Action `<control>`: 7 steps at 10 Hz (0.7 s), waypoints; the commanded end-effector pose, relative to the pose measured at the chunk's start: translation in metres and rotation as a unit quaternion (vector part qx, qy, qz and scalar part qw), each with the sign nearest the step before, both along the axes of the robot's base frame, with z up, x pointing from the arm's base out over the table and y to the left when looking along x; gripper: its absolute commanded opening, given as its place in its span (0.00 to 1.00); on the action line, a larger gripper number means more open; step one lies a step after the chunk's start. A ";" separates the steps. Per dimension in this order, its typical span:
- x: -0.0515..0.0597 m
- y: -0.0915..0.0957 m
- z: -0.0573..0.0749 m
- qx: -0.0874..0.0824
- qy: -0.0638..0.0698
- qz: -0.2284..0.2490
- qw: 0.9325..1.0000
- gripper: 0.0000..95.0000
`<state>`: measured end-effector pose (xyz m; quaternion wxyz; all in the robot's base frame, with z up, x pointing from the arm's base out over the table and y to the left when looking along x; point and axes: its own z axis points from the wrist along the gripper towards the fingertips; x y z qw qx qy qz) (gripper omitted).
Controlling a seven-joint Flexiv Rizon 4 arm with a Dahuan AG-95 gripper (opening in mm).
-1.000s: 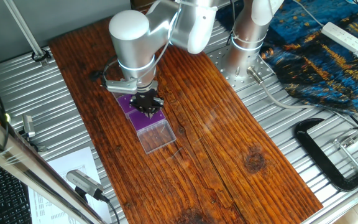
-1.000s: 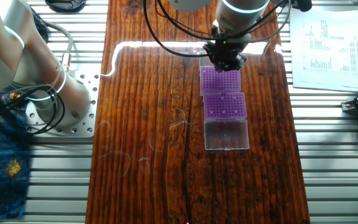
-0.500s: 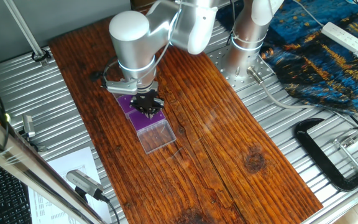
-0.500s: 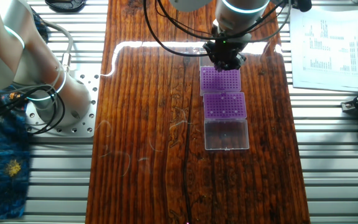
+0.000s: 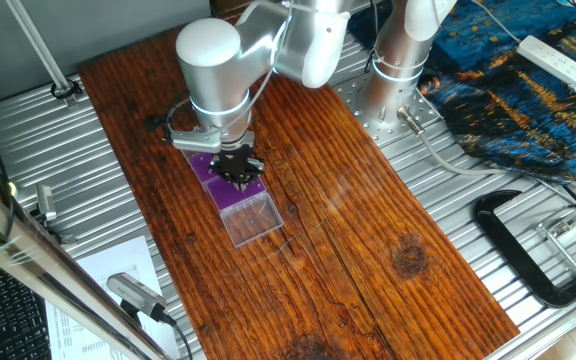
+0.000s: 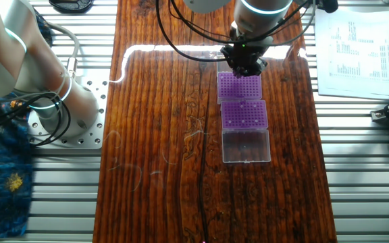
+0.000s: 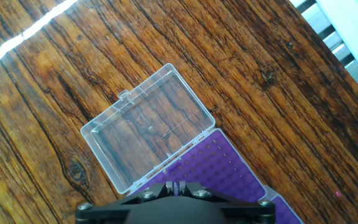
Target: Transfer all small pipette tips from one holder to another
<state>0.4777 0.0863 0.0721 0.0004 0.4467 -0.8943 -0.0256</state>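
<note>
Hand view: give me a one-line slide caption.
Gripper above a purple tip rack, its clear hinged lid open on the wooden table.

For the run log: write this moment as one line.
gripper: above near purple rack, jaw state hidden | near purple rack: clear lid open flat on table | small pipette tips: not discernible

Table (image 6: 161, 135): dark-grained wood, varnish showing glossy w/ glare at far edge. Lid (image 7: 146, 127): clear smooth plastic. Racks (image 6: 243, 113): purple matt plastic. Surrounding frame (image 5: 438, 240): ribbed metal.
</note>
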 end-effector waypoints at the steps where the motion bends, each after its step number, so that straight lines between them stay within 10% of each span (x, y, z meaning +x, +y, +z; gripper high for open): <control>1: 0.000 0.000 -0.001 0.002 0.000 0.000 1.000 0.00; 7: 0.000 0.000 0.000 0.009 -0.001 0.000 1.000 0.00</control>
